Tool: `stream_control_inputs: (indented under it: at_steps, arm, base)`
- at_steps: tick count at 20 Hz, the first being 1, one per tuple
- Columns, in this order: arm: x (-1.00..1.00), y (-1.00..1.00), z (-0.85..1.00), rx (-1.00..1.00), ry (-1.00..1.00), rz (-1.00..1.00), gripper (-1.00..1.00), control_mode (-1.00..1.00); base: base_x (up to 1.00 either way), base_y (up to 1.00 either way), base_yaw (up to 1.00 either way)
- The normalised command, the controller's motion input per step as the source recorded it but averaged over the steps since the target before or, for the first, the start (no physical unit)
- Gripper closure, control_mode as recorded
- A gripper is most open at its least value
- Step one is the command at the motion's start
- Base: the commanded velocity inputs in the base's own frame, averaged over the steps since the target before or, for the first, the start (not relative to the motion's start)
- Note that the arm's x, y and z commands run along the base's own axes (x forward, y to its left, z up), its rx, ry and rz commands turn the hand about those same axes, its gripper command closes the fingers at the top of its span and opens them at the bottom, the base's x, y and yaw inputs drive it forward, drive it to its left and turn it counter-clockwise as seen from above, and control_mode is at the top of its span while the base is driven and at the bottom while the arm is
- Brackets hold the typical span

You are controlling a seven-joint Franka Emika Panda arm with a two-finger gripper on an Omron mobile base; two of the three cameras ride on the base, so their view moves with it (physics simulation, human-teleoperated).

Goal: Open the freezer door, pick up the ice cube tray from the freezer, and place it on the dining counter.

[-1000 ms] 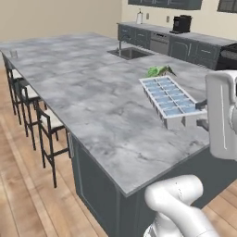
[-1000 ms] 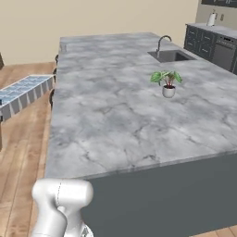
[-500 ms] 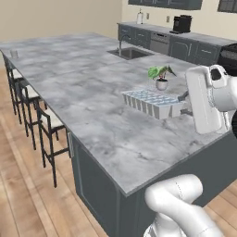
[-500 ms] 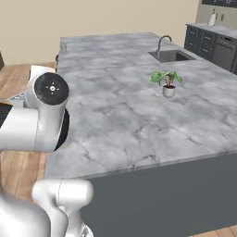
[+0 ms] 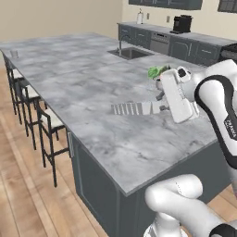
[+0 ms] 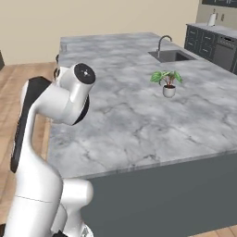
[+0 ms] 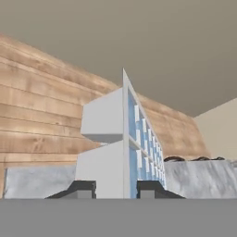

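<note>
My gripper (image 5: 161, 108) is shut on the ice cube tray (image 5: 135, 109), a small white tray that hangs a little above the dining counter (image 5: 83, 78) near its right end. The tray is turned on its edge here, so its long white side shows. In the hand view the ice cube tray (image 7: 121, 148) stands up between my fingertips, with my gripper (image 7: 115, 190) clamped on its near end and pale blue cubes on its right face. The grey marble dining counter (image 6: 129, 115) spreads wide beside my arm. The freezer and the freezer door are out of view.
A small potted plant (image 5: 155, 73) stands on the counter just behind the tray, also potted plant (image 6: 167, 82). A sink with tap (image 5: 131, 53) lies farther back. Stools (image 5: 28, 97) line the left side. A wall counter carries a coffee machine (image 5: 182, 23).
The arm has swung left over the counter with the tray. The tray has rolled from lying face up to standing on its edge and sits lower over the marble.
</note>
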Motion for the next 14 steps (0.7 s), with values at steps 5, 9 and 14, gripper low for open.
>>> stream_control_inputs:
  at_steps: [5, 9, 14]
  arm:
    - [1.0, 0.32, -0.29, -0.06, 0.0, -0.01, 1.0, -1.0]
    - [1.0, 0.15, -0.36, -0.07, 0.0, -0.04, 1.0, -1.0]
    - [1.0, 0.01, -0.53, -0.01, 0.0, 0.0, 1.0, -1.0]
  base:
    - [0.0, 0.0, 0.0]
    - [0.0, 0.0, 0.0]
    - [0.0, 0.0, 0.0]
